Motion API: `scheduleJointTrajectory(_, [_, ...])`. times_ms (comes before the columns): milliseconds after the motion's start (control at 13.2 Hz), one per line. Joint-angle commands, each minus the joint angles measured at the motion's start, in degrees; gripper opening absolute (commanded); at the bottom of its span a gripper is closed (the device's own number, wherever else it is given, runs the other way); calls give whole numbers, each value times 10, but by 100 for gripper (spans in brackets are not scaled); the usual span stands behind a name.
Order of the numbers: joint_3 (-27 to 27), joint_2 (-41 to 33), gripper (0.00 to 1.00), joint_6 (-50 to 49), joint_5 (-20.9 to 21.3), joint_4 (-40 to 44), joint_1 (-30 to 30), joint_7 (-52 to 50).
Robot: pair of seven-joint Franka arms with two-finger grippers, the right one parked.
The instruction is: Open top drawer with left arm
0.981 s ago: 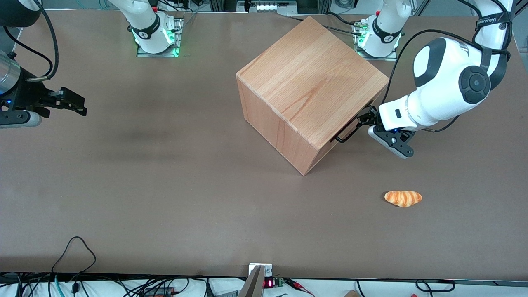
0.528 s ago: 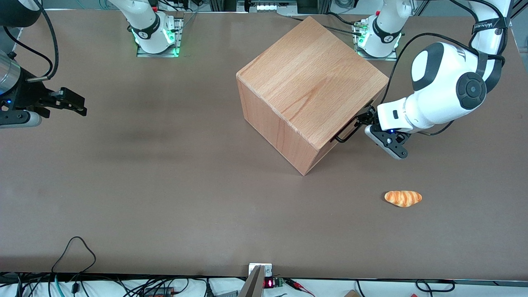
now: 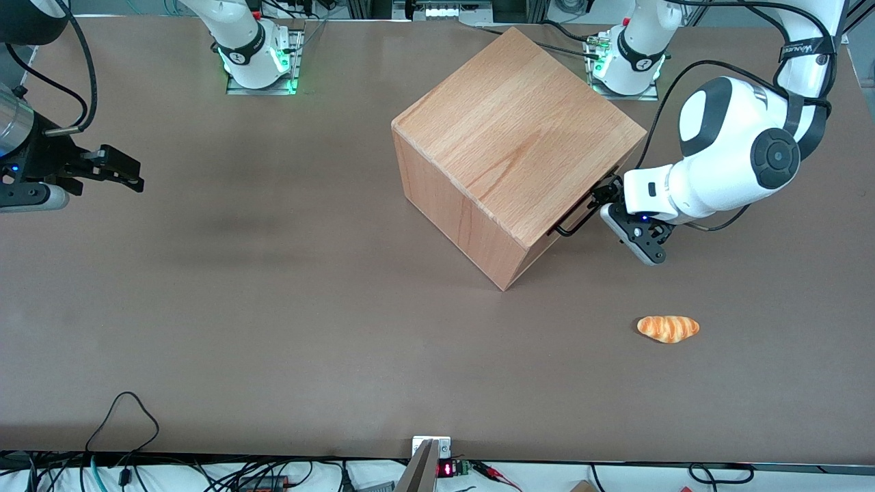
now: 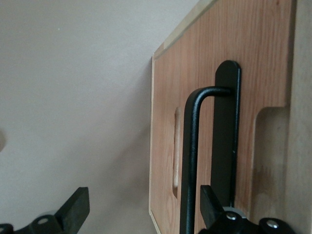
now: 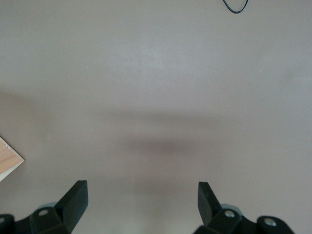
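Wooden cabinet (image 3: pixel 509 147) — a light beech cube, standing on the brown worktop (image 3: pixel 273 307) with one corner turned toward the front camera. Its drawer face looks toward the working arm's end of the worktop.

Top drawer (image 4: pixel 195 97) — flat wooden front panel, flush with the casing and not pulled out. It sits high on that face, just under the cabinet's top edge. In the front view only its handle shows.

Handle (image 3: pixel 573 222) — thin black wire loop, standing a little proud of the panel. In the wrist view the handle (image 4: pixel 192 161) runs along the panel with its bent end fixed to a black backing strip (image 4: pixel 225 131).

Left arm (image 3: pixel 735 160) — white shells, black joint caps, reaching in at the drawer face from the working arm's end.

Gripper (image 3: pixel 603 198) — black, two-fingered, right at the handle. Its fingers are spread apart: one finger (image 4: pixel 209 204) lies on the panel side of the wire, the other (image 4: pixel 75 212) is well clear over the bare worktop, so the wire stands between them without being clamped.

Bread roll (image 3: pixel 668 328) — orange-brown, striped, lying on the worktop nearer the front camera than the gripper, well apart from the cabinet.
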Motion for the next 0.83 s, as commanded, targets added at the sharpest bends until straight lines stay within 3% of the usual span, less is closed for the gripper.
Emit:
scheduleJointTrajectory(0, [-1,-2,100,7,-24,-13,2,39])
scheduleJointTrajectory(755, [1,8,100,22,-24,-17,2,35])
